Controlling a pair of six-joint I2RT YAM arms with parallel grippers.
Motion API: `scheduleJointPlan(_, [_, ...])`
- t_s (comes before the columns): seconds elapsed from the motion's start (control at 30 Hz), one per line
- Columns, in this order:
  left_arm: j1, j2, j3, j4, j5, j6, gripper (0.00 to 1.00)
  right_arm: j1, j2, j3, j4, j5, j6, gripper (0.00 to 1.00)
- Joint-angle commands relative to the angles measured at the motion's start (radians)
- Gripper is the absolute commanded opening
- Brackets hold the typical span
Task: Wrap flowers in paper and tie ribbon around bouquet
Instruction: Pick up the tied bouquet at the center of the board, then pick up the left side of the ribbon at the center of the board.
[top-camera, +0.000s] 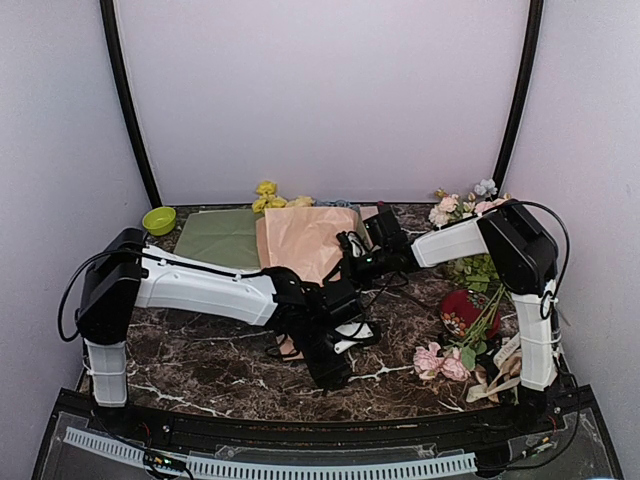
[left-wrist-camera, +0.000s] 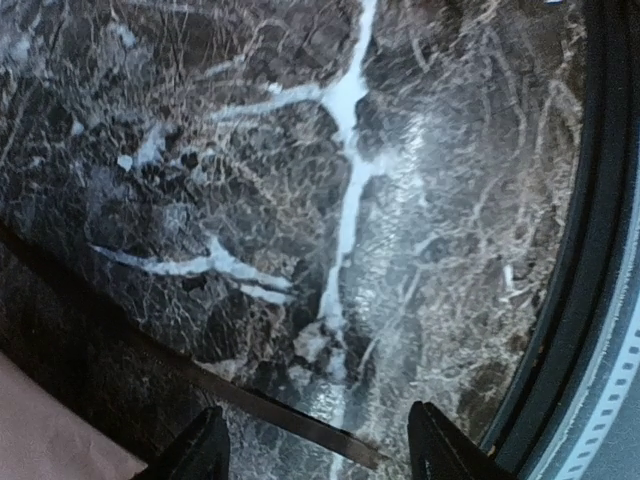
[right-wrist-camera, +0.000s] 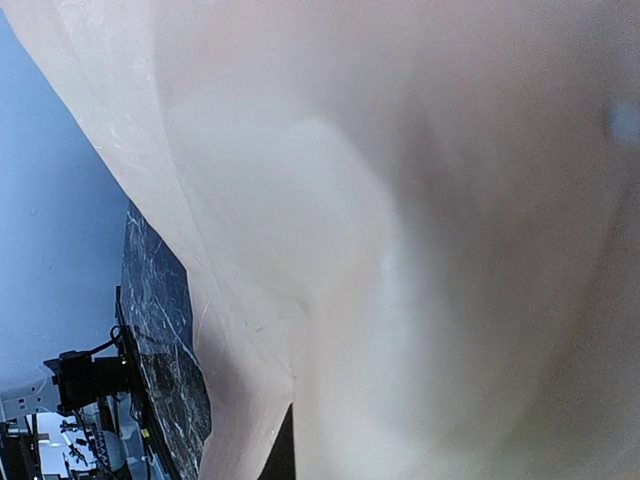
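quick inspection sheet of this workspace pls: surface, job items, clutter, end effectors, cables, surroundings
surface: dark marble table with white veins
job's things: peach paper at the back, yellow flowers showing above it; thin dark ribbon flat on the marble
clutter: green sheet under the paper's left edge; green bowl back left; rose bunch, red object, pink blooms and cream ribbons on the right
end effectors: left end effector open over the ribbon's end; right end effector shut at the paper's right edge, grip hidden
cables: black cable loops off the left arm, another off the right
surroundings: pale walls, black poles
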Motion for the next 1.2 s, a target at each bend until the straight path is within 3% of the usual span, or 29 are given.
scheduleJointPlan(0.0, [0.006,0.079,0.061,-0.129,-0.113,0.003,0.63,-0.001,0.008,0.015,0.001,0.028,-0.048,0.00])
scheduleJointPlan(0.2, [0.007,0.132,0.064,-0.230,-0.235,-0.033,0.56,0.000,-0.002,-0.001,0.017,0.025,-0.048,0.00])
scheduleJointPlan(0.37, [0.008,0.130,0.044,-0.218,-0.217,-0.066,0.52,0.001,-0.015,-0.002,0.007,0.039,-0.065,0.00])
scheduleJointPlan(0.67, [0.030,0.149,0.015,-0.179,-0.174,-0.036,0.00,0.001,-0.022,-0.003,-0.014,0.047,-0.086,0.00])
scheduleJointPlan(0.93, [0.043,0.014,-0.136,-0.159,-0.198,-0.099,0.00,0.001,-0.028,0.014,-0.036,0.038,-0.093,0.00])
scheduleJointPlan(1.17, [0.122,-0.135,-0.316,-0.170,-0.190,-0.202,0.00,0.000,-0.037,0.045,-0.077,0.036,-0.114,0.00])
